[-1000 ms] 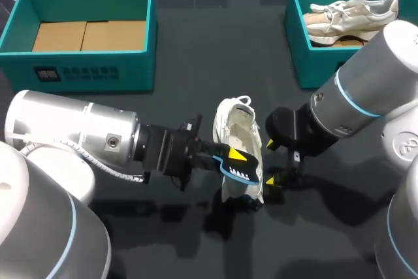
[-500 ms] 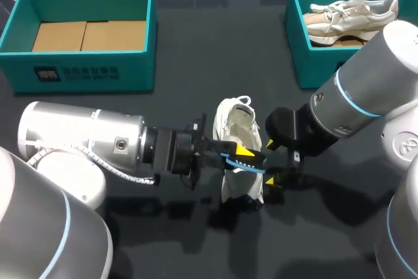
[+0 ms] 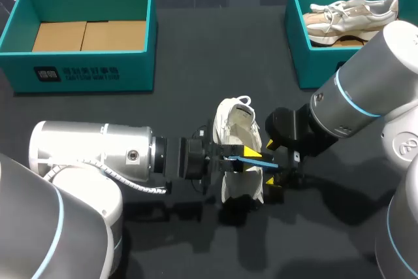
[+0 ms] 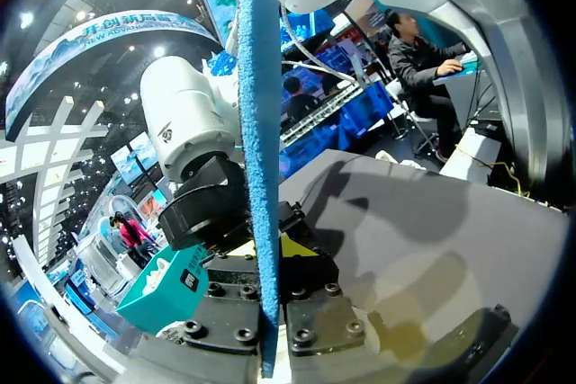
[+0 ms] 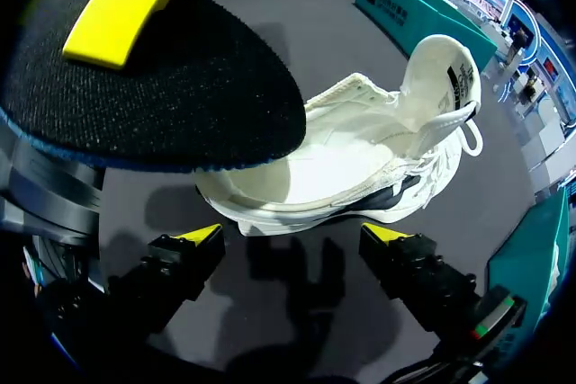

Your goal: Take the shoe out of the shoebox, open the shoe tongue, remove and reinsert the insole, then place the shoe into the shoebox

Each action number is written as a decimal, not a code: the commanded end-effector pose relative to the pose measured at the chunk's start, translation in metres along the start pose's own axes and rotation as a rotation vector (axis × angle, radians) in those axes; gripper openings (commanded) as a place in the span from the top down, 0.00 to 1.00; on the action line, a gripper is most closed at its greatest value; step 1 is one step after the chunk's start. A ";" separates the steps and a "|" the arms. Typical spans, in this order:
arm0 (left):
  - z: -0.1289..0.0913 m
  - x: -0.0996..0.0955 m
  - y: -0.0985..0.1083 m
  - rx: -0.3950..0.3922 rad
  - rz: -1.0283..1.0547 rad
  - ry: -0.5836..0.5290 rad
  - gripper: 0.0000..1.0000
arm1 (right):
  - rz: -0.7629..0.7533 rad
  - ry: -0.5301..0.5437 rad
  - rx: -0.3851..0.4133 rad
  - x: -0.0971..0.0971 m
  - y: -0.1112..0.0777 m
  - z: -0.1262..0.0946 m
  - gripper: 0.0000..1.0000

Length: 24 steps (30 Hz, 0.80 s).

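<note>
A dark table (image 3: 196,63) seen from above, with two robot arms meeting at its middle. A white shoe (image 3: 238,122) rests on the table there, outside both boxes, with its toe toward the far side and its heel toward the near side.

The left arm comes in from the left. The left gripper (image 3: 245,158) is just over the near part of the shoe, and its jaws are clamped on a thin blue-edged insole (image 3: 259,159). The insole is held edge-on, and its free end sticks out to the right. In the left wrist view the insole (image 4: 256,132) stands as a narrow blue strip rising from between the fingers.

The right arm comes in from the right. The right gripper (image 3: 274,184) sits low beside the shoe's heel, on its right. In the right wrist view its jaws (image 5: 292,236) are spread wide and hold nothing. The shoe (image 5: 360,159) lies just ahead of them, though I cannot tell whether the tips touch it. The insole's dark face (image 5: 153,96) is over the shoe.

At the far left is a teal shoebox (image 3: 85,70) with cardboard (image 3: 88,34) on its floor. At the far right a second teal shoebox (image 3: 307,63) holds a beige shoe (image 3: 353,14).
</note>
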<state>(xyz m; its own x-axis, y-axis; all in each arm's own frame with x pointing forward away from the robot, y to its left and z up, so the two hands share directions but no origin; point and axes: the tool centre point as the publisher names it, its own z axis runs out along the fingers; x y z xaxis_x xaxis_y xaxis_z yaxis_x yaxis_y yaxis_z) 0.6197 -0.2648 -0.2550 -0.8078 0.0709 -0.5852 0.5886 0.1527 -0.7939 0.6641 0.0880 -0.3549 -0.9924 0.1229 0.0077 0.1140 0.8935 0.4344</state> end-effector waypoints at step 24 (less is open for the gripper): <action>0.027 -0.002 0.028 -0.067 -0.044 -0.016 1.00 | 0.000 -0.003 0.000 0.001 0.000 0.001 0.00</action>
<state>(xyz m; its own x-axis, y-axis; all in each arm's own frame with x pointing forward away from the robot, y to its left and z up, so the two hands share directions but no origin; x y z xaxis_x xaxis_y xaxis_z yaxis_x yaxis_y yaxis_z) 0.6383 -0.2825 -0.2808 -0.8317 0.0475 -0.5532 0.5495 0.2135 -0.8078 0.6639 0.0879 -0.3550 -0.9924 0.1230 0.0075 0.1140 0.8935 0.4344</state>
